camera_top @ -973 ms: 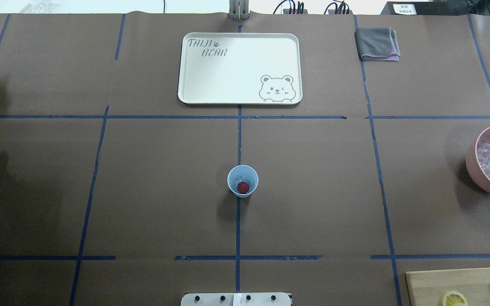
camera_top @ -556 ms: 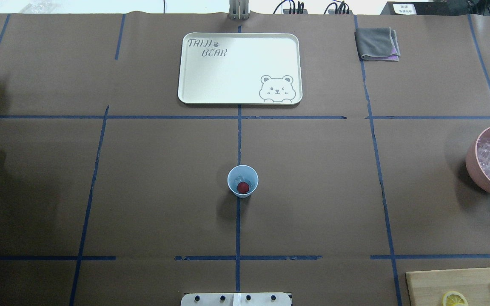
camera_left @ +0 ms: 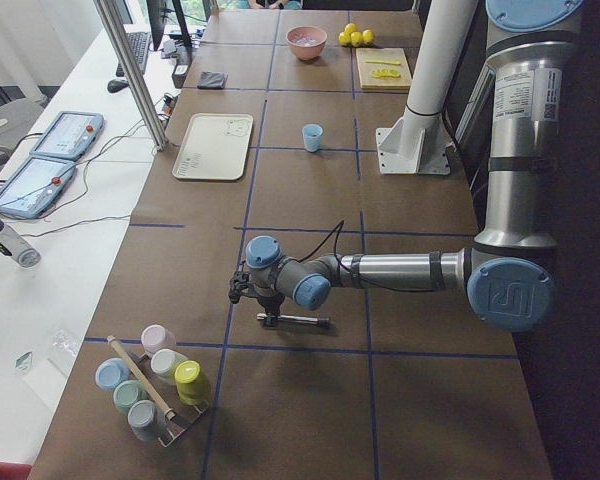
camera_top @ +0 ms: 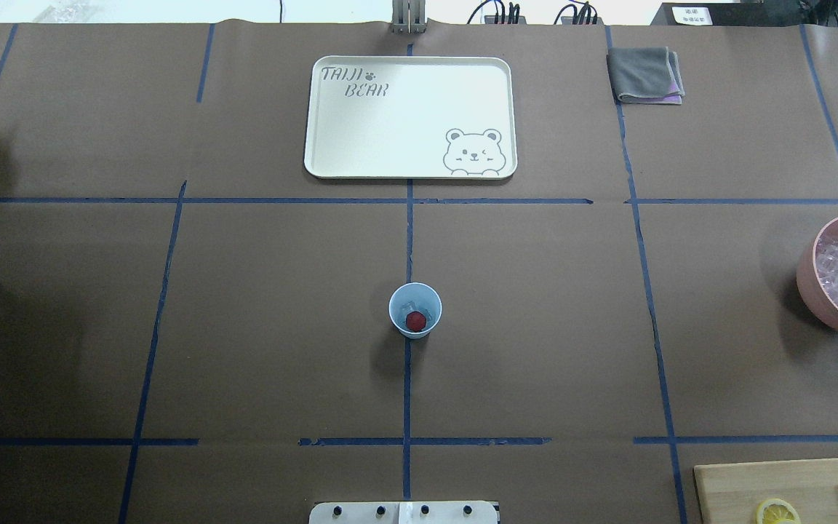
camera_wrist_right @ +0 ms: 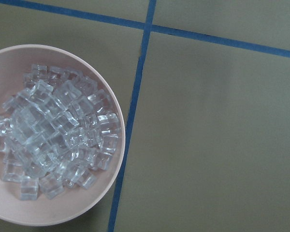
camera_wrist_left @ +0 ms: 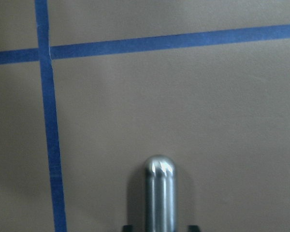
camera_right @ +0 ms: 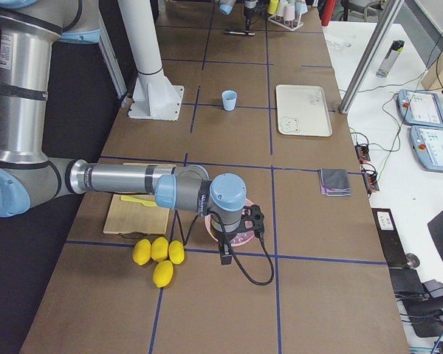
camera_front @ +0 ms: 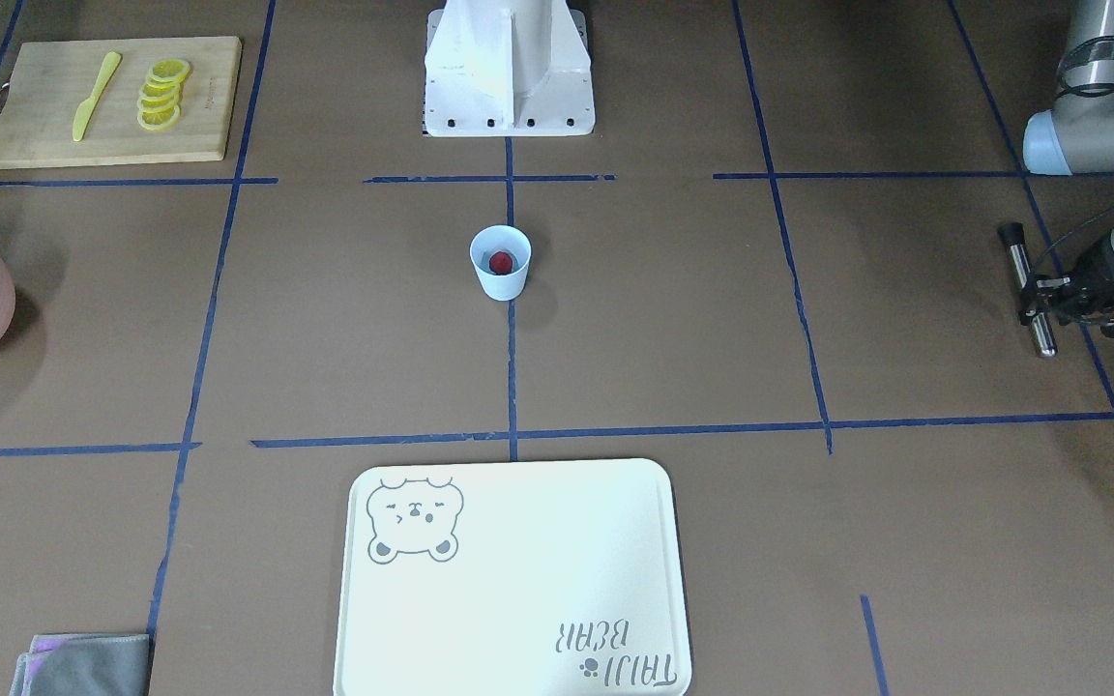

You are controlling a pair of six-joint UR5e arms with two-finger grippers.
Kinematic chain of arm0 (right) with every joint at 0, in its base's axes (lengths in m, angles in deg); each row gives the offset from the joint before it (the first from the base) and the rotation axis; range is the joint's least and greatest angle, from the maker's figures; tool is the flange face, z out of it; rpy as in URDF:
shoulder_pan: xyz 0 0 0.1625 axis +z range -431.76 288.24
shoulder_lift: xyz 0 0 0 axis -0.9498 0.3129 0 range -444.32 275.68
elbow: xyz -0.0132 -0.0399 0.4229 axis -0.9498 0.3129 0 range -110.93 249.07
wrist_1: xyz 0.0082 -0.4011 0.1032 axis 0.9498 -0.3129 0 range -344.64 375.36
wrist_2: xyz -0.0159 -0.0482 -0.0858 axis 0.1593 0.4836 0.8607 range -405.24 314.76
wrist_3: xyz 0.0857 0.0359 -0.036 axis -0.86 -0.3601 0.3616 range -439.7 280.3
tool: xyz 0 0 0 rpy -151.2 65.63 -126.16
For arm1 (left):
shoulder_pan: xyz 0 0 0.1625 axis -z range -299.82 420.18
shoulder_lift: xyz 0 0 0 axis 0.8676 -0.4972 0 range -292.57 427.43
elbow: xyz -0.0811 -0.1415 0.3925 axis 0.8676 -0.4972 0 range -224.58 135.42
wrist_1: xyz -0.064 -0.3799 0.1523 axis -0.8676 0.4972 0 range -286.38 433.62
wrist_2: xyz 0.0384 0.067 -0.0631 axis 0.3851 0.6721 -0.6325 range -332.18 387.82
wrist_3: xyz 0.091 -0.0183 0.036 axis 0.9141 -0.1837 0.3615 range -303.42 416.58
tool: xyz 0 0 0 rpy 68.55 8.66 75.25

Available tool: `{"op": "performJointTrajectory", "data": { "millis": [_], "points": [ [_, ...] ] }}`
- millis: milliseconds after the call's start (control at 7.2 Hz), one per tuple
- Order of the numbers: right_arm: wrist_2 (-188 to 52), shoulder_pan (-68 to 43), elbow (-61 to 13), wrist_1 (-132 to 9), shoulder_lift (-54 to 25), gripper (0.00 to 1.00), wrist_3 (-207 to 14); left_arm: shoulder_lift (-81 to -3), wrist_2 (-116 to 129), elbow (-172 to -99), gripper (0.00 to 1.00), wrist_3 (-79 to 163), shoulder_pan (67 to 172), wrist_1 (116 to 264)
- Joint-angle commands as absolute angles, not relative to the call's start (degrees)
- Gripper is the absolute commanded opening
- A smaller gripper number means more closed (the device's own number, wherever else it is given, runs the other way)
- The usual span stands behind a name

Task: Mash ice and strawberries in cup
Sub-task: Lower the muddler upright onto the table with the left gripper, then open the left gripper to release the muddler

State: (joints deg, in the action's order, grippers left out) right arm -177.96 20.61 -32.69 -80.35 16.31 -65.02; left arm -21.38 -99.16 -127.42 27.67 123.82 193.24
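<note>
Left hand (camera_front: 1036,290) letting go of steel rod (camera_front: 1014,253), cup (camera_front: 500,282) well apart from it; off-centre plunge risks toppling the light cup.

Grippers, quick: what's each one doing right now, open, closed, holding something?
Left gripper: opening, letting go of the metal rod.
Right gripper: cannot be told; its fingers show clearly in no view.
</note>
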Motion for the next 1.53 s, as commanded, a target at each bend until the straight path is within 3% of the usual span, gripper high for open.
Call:
{"op": "performJointTrajectory", "data": {
  "millis": [0,417,973,1390],
  "points": [
    [-178.0,20.6,-32.7,-80.4,16.3,0.99,-65.0,-21.7,-99.2,-127.5,1.00,27.8,123.8,193.2],
    [-178.0,20.6,-32.8,-80.4,16.3,0.99,-65.1,-22.5,-100.8,-128.6,1.00,30.4,124.8,192.5],
    [-178.1,20.6,-32.9,-80.4,16.3,0.99,-65.1,-22.7,-105.3,-135.5,1.00,54.4,138.6,170.1],
    [-178.1,20.6,-33.1,-80.4,16.3,0.99,-65.1,-22.8,-105.3,-136.7,1.00,65.4,149.2,159.1]
  ]
}}
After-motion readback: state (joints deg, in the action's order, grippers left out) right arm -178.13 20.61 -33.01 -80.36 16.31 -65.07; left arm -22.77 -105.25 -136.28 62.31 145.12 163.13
